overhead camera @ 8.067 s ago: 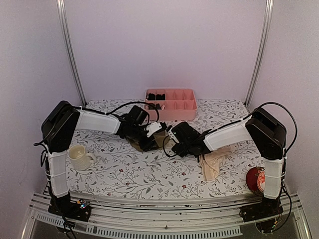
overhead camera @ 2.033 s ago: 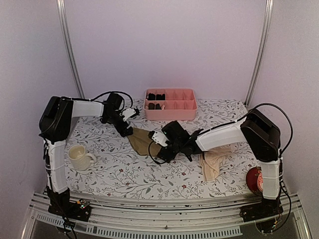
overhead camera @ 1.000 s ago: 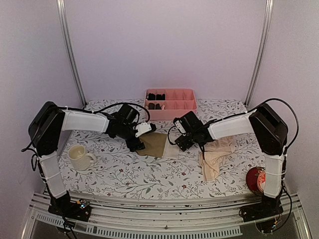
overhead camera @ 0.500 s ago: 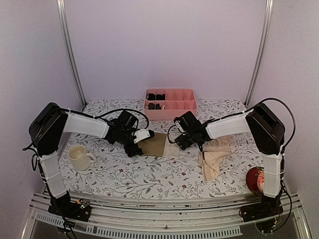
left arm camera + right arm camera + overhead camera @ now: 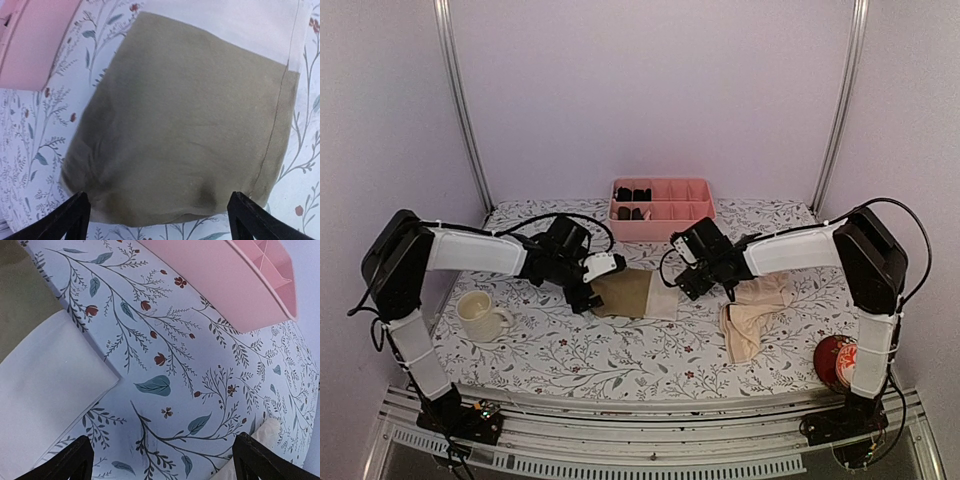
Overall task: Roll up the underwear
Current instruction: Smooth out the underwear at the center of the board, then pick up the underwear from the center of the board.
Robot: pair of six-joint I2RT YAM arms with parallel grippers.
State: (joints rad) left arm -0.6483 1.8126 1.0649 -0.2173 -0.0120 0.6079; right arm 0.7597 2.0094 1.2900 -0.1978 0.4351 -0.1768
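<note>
Olive-brown underwear (image 5: 626, 292): flat on the bench (image 5: 570, 350), mid-field, just in front of the pink tray (image 5: 660, 212), cream-white part (image 5: 663, 300) at its right end. No fold or roll visible in it

Peach-beige underwear (image 5: 752, 315): crumpled heap to the right, apart from the olive piece, under the right forearm

Progress (judgement): olive piece spread out ready, rolling not started; peach piece untouched. Both rolls remain

Left end effector (image 5: 588, 287): at the olive piece's left edge, low. In the left wrist view its fingers stand wide apart, straddling that edge, nothing gripped; contact with the cloth cannot be told

Right end effector (image 5: 692, 279): fingers spread, empty, over bare bench just beside the cream corner, toward the tray

Both arms reach low and inward from the outer sides, wrists facing each other across the garment
</note>
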